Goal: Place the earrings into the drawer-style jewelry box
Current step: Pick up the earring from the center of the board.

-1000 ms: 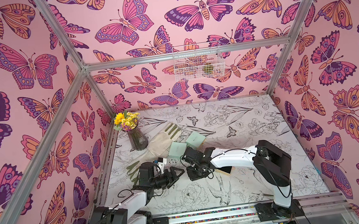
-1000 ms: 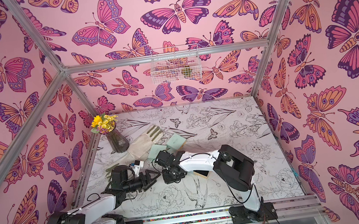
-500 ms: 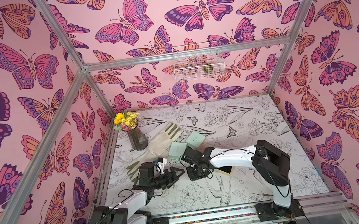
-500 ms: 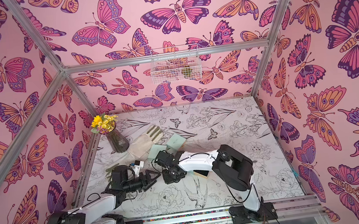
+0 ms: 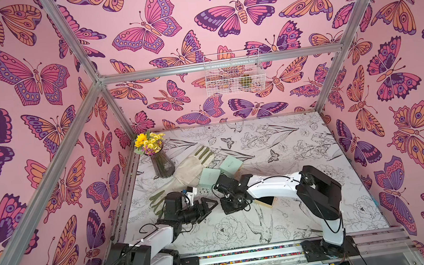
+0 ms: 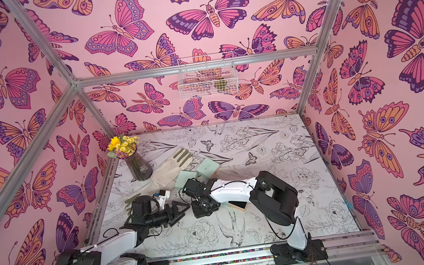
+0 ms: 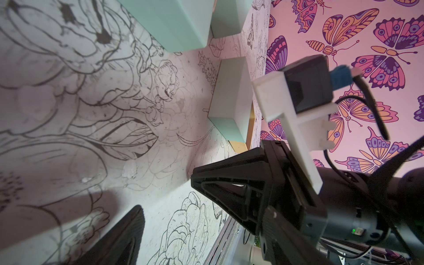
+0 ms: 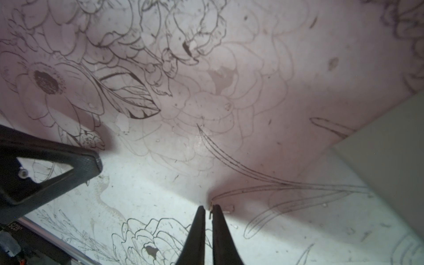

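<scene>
My right gripper (image 8: pixel 208 207) points down at the table, jaws nearly together, closing on a tiny gold earring (image 8: pixel 210 213) at the tips. A pale stud-like bit (image 8: pixel 227 209) lies on the table right beside them. In both top views the right gripper (image 5: pixel 231 205) (image 6: pixel 201 211) stands just left of a mint jewelry box with a tan edge (image 5: pixel 264 202) (image 7: pixel 229 98), mostly hidden under the right forearm. My left gripper (image 5: pixel 209 204) (image 7: pixel 169 206) lies low, a short way to the left of the right one. It is open and holds nothing.
Two more mint boxes (image 5: pixel 209 177) (image 5: pixel 230 164) sit behind the grippers. A long cream glove (image 5: pixel 185 170) lies diagonally beside them, and a vase of yellow flowers (image 5: pixel 162 165) stands at the back left. A wire basket (image 5: pixel 233 77) hangs on the rear wall.
The right gripper's jaws have come closer together around the earring. Both arms have stayed almost where they were.
</scene>
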`<state>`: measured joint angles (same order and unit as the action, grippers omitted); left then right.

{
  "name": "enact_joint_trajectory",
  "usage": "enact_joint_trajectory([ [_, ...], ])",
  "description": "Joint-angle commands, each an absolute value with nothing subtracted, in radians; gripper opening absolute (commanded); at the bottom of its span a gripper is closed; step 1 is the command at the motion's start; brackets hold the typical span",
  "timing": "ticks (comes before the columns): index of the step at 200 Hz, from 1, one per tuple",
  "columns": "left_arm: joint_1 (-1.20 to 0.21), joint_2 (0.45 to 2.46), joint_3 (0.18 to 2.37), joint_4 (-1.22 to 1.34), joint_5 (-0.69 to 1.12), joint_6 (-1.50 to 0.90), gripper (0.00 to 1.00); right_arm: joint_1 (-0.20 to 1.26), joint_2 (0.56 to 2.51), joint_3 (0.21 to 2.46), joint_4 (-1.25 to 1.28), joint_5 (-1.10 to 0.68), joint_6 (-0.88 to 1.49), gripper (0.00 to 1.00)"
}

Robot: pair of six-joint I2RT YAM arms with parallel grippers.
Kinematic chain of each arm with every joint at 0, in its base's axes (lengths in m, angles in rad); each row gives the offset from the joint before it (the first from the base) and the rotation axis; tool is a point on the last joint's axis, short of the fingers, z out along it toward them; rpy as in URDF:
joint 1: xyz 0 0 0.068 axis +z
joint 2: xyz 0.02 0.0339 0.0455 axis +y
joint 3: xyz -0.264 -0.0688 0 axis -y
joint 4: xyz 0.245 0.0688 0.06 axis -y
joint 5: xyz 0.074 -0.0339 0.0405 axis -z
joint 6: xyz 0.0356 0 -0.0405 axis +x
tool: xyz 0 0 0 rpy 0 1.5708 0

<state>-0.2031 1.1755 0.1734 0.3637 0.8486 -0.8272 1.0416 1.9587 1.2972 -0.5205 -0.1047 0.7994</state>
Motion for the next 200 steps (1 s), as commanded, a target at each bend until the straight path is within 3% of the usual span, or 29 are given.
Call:
enact_joint_trajectory([
  [1, -0.196, 1.181, 0.181, 0.342, 0.856, -0.807, 0.83, 1.046, 1.977, 1.324, -0.549, -0.087, 0.787, 0.09],
  [110, -0.213, 1.108, 0.205, 0.287, 0.822, -0.799, 0.84, 1.024, 1.849, 1.265, -0.490, -0.130, 0.810, 0.00],
  [155, -0.328, 1.109, 0.316, 0.211, 0.708, -0.731, 0.85, 0.935, 1.686, 1.085, -0.329, -0.242, 0.896, 0.00],
  [200, -0.463, 1.304, 0.515, 0.196, 0.656, -0.651, 0.86, 0.790, 1.476, 0.885, -0.258, -0.297, 0.969, 0.00],
])
